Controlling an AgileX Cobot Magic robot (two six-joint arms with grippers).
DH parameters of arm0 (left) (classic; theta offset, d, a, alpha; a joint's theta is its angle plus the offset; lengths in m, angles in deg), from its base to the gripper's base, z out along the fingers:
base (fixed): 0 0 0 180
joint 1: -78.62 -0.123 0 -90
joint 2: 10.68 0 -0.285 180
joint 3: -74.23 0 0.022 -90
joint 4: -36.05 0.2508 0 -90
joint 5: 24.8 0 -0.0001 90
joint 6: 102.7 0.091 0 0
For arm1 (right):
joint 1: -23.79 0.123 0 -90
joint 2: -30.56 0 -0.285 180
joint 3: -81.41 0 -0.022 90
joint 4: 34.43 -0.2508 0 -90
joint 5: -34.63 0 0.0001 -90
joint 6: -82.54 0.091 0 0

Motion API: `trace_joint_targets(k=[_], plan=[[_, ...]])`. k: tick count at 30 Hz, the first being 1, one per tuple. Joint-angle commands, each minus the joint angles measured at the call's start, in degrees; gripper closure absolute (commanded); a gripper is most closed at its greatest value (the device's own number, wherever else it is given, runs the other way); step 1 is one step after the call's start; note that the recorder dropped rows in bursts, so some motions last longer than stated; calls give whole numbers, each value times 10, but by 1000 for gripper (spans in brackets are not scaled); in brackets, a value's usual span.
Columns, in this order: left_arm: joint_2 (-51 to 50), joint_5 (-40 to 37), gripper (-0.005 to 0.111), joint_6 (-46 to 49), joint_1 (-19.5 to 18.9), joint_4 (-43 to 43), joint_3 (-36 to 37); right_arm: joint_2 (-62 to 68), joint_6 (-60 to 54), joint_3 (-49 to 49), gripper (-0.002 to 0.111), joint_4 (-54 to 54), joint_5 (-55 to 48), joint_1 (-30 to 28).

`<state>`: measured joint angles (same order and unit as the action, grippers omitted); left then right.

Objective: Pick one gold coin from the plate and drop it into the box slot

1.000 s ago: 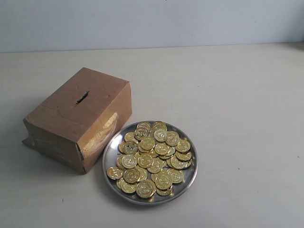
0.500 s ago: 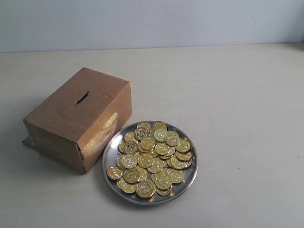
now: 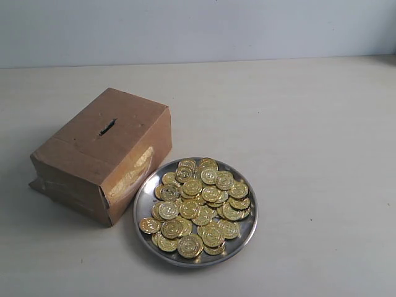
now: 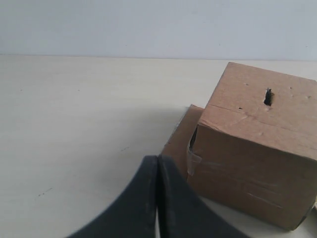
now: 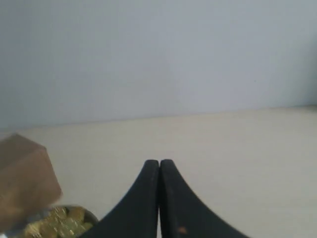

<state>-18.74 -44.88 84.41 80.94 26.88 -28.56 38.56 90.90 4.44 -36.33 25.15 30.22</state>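
A round silver plate (image 3: 144,197) heaped with several gold coins (image 3: 199,207) sits at the front middle of the table. Touching its left side is the brown cardboard box (image 3: 86,164), with the dark slot (image 3: 107,127) in its top face. Neither arm shows in the exterior view. In the left wrist view my left gripper (image 4: 157,159) is shut and empty, short of the box (image 4: 257,163) and its slot (image 4: 268,96). My right gripper (image 5: 159,162) is also shut and empty, with a box corner (image 5: 25,178) and some coins (image 5: 57,222) off to one side.
The pale table (image 3: 309,136) stretches wide to the right and behind the box and plate. A plain light wall (image 3: 198,28) rises at the table's far edge.
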Motion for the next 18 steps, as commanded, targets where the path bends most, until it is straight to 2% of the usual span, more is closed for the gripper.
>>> trace_joint_targets(k=[1, 6, 11, 14, 18], plan=[[3, 1, 107, 2, 4, 0, 0, -2, -2, -2, 108, -139, 95, 2], [3, 1, 107, 2, 4, 0, 0, -2, -3, -2, 108, -144, 98, 2], [3, 1, 107, 2, 4, 0, 0, -2, -5, -2, 108, -144, 200, 2], [3, 1, 107, 2, 4, 0, 0, -2, 24, -2, 108, -159, 243, 2], [3, 1, 107, 2, 4, 0, 0, -2, 101, -2, 108, -158, 246, 2]])
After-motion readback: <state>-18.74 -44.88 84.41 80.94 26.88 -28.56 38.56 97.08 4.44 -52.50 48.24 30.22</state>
